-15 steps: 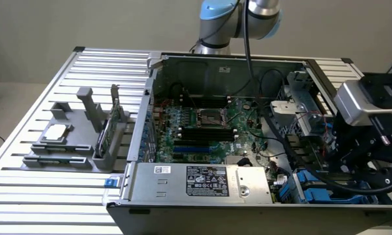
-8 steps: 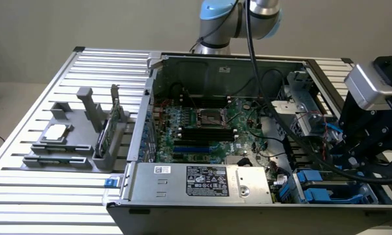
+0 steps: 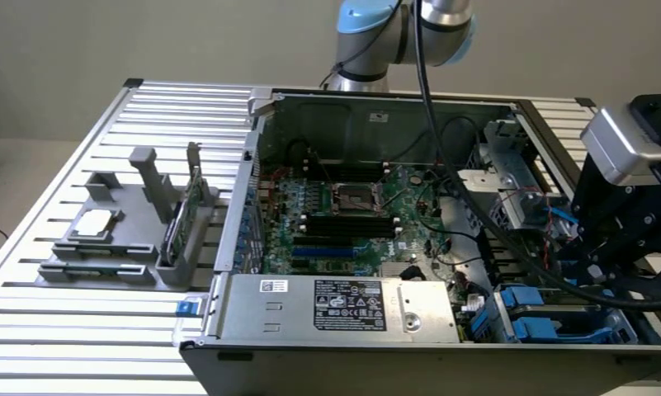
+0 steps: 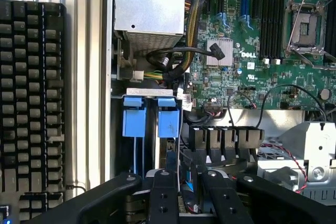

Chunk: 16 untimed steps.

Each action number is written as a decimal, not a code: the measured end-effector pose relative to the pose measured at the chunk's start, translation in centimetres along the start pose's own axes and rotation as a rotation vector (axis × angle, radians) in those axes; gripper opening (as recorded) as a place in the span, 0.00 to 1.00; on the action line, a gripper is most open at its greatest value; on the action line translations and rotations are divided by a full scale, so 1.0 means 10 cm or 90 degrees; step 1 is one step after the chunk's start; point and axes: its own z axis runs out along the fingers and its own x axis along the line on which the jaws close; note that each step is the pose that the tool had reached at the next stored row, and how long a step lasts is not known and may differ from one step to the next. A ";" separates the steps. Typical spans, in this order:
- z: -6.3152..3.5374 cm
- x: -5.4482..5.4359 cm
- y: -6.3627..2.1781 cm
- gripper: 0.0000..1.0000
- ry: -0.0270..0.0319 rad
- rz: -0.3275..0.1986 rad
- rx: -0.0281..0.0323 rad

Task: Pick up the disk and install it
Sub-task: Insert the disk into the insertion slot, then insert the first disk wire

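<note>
The disk (image 4: 167, 121) stands edge-on in the drive bay (image 3: 561, 318) just beside the power supply (image 3: 330, 305), so I judge the pick-up done and the install well along. Whether it is fully seated I cannot tell.

The claw (image 4: 191, 195) hangs over that bay, on the disk's far side from the power supply. It stands a little open; whether it grips anything, I cannot tell.

Only the disk's squared, glossy blue plastic tabs and thin rails show. The power supply is a dull sheet-metal box with a printed label, and the green motherboard (image 3: 352, 206) lies next to it. Well apart from it, a grey plastic holder (image 3: 110, 247) sits on the ribbed aluminium table (image 3: 88, 330).
</note>
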 end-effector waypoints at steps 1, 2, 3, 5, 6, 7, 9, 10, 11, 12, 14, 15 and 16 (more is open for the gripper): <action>0.000 0.00 0.000 0.25 0.0000 0.000 0.0000; 0.000 0.00 0.000 0.25 0.0000 0.000 0.0000; 0.000 0.00 0.000 0.25 0.0000 0.000 0.0001; 0.000 0.00 0.000 0.25 0.0000 0.000 0.0001; 0.000 0.00 0.000 0.25 0.0000 0.000 0.0002; 0.000 0.00 0.000 0.25 0.0000 0.000 0.0002; 0.000 0.00 0.000 0.25 0.0000 0.000 0.0002; 0.000 0.00 0.000 0.25 0.0000 0.000 0.0002; 0.000 0.00 0.000 0.25 0.0000 0.000 0.0003; 0.000 0.00 0.000 0.25 0.0000 0.000 0.0003; 0.000 0.00 0.000 0.25 0.0000 0.000 0.0004; 0.000 0.00 0.000 0.25 0.0000 0.000 0.0004; 0.000 0.00 0.000 0.25 0.0000 0.000 0.0004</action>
